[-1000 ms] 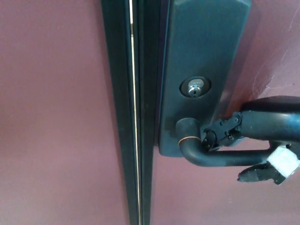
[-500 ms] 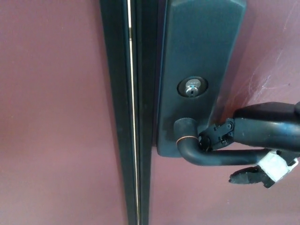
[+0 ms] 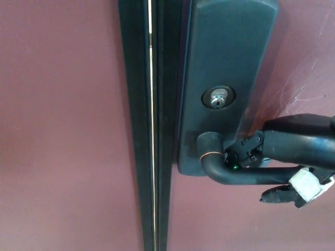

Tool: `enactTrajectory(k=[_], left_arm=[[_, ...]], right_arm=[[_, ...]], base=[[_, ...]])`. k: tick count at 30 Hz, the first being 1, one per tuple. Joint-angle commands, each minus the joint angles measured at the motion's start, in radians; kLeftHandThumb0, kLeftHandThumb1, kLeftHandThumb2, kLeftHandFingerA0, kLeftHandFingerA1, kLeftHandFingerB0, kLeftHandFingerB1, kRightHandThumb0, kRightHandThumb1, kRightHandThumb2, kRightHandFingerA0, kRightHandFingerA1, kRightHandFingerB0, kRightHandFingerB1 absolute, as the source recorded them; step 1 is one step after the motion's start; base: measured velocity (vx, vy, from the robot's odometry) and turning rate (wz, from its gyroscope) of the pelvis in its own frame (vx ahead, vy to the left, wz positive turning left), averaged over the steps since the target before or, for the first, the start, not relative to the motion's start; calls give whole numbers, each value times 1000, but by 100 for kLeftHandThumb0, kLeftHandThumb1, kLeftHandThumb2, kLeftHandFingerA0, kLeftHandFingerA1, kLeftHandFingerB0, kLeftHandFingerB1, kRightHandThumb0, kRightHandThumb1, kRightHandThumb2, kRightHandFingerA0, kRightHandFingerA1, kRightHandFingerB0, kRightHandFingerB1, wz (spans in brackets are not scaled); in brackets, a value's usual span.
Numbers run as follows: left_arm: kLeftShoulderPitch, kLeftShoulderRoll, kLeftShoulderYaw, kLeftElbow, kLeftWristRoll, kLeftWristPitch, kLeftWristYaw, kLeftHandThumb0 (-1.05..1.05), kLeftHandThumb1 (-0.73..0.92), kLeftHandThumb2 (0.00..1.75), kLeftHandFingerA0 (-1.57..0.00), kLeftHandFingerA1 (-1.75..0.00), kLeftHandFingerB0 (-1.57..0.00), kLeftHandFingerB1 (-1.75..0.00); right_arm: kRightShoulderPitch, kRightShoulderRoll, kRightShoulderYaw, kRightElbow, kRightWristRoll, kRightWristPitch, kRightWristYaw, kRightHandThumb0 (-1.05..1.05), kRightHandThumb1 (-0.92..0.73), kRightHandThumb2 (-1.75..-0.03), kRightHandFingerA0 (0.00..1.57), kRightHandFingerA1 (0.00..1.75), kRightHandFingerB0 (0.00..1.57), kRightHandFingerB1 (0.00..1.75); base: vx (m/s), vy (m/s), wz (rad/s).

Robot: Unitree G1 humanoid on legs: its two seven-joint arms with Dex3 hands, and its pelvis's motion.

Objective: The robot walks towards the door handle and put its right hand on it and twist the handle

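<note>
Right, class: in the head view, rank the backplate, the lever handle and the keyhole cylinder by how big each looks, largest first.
1. backplate, by far the largest.
2. lever handle, partly covered by the right hand, so its full length is unsure.
3. keyhole cylinder, clearly smallest.

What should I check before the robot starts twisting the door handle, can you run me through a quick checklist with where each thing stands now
1. Right hand on the door handle: ok, one finger lies over the lever and another shows below it.
2. Grip fully closed around the lever: cannot tell, the contact is partly hidden.
3. Lever position: ok, it lies roughly level, not yet twisted.
4. Hand clear of the keyhole: ok, the keyhole is above the hand and uncovered.
5. Door seam: ok, only a thin bright line shows, so the door looks shut.
6. Left hand: cannot tell, it is not in view.
</note>
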Motion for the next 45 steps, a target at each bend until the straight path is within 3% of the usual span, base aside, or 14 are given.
enactTrajectory(k=[1,12,13,14,16,18,19,20,21,23,29,35,36,45], left_arm=[[4,10,3,1,1,10,-12,-43,49,77,-67,-60,-47,-51],[7,14,3,-3,0,5,-14,-43,49,77,-66,-60,-47,-51],[15,15,5,-2,-2,3,-15,-43,49,77,-67,-60,-47,-51],[25,16,7,-2,-5,1,-17,-43,49,77,-67,-60,-47,-51],[17,16,8,-1,-4,4,-15,-43,49,77,-67,-60,-47,-51],[17,16,7,-2,-3,3,-14,-43,49,77,-67,-60,-47,-51],[-2,34,8,-2,-1,7,-16,-43,49,77,-67,-60,-47,-51],[3,34,9,-2,-2,5,-17,-43,49,77,-67,-60,-47,-51],[5,35,9,-1,-2,4,-18,-43,49,77,-67,-60,-47,-51],[2,37,6,1,2,7,-15,-43,49,77,-67,-60,-47,-51],[-17,48,1,6,7,18,-20,-43,49,77,-66,-60,-47,-51],[-9,52,2,7,6,17,-25,-43,49,77,-66,-59,-47,-51],[-4,52,2,6,5,14,-26,-43,49,77,-66,-59,-47,-51],[-17,47,7,8,1,22,-24,-43,49,77,-67,-60,-48,-52]], right_arm=[[77,15,-8,24,6,-14,23,6,-76,-60,82,57,71,50],[122,42,-60,20,0,-24,35,5,-77,-60,81,56,71,50],[125,40,-61,16,-3,-20,38,-15,-74,-62,50,44,47,40],[128,36,-60,12,-6,-16,41,-15,-74,-62,50,44,47,40],[105,30,-60,11,-7,-10,60,-37,-72,-69,25,39,25,35],[100,25,-64,5,-5,-5,70,-37,-72,-69,25,39,25,35],[38,46,-80,12,22,31,89,-28,-59,-105,1,49,0,46],[29,47,-85,6,29,41,96,-28,-58,-105,1,49,0,46],[18,48,-92,0,34,52,103,-48,-70,-63,8,25,14,28],[0,51,-108,-11,41,67,110,-47,-71,-61,7,28,15,28],[-63,54,-177,-18,55,88,119,-48,-64,-71,3,19,6,24],[-64,60,-254,-41,76,106,128,-45,-65,-65,5,18,4,22],[-65,59,-270,-46,83,111,132,-47,-48,-81,0,28,0,28],[-81,57,-339,-50,123,117,160,-46,-47,-80,0,27,0,27]], base=[[0,0,0],[0,0,0],[0,0,0],[0,0,0],[0,0,0],[0,0,0],[0,0,0],[0,0,0],[0,0,0],[0,0,0],[0,0,0],[0,0,0],[0,0,0],[-2,-1,-1]])
